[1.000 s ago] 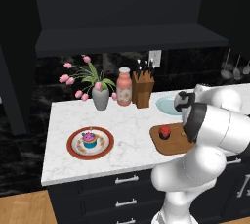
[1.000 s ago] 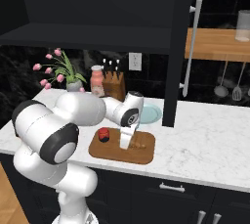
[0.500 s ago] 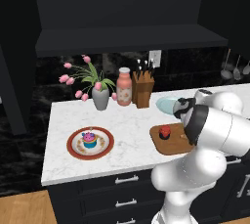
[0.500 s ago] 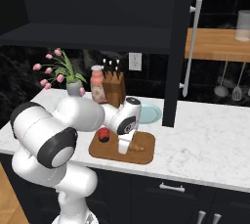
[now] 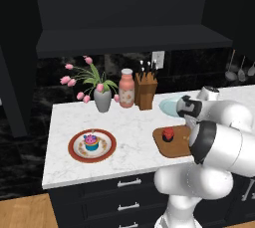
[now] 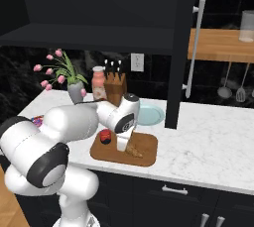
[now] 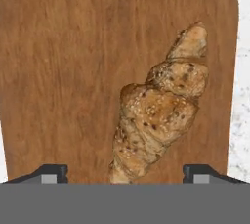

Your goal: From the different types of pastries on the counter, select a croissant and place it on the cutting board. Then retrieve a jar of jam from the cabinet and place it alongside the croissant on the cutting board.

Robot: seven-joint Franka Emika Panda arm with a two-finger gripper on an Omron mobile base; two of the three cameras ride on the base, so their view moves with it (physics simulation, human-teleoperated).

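**Inspector:** While the arm hangs over the board, where is the small golden-brown flaky croissant (image 7: 158, 120)?

**Technician:** It lies flat on the brown wooden rectangular cutting board (image 7: 73, 71), towards the board's right half in the right base view (image 6: 134, 150). The small squat red-lidded jar of jam (image 6: 105, 136) stands on the same board, at its left end, apart from the pastry.

**Inspector:** State of the white arm's two-finger gripper (image 7: 126, 171)?

**Technician:** Jaws spread wide, one dark tip on each side of the croissant's near end, gripping nothing.

**Inspector:** Which step is in hand?

**Technician:** Judging by the layout, both items are placed; the task looks essentially complete. The next move calls for a straight lift clear, without brushing the pastry.

**Inspector:** Surroundings?

**Technician:** On the white marble-patterned counter (image 5: 134, 137): a frosted cupcake (image 5: 91, 141) on a red-rimmed plate (image 5: 92, 146), well apart.
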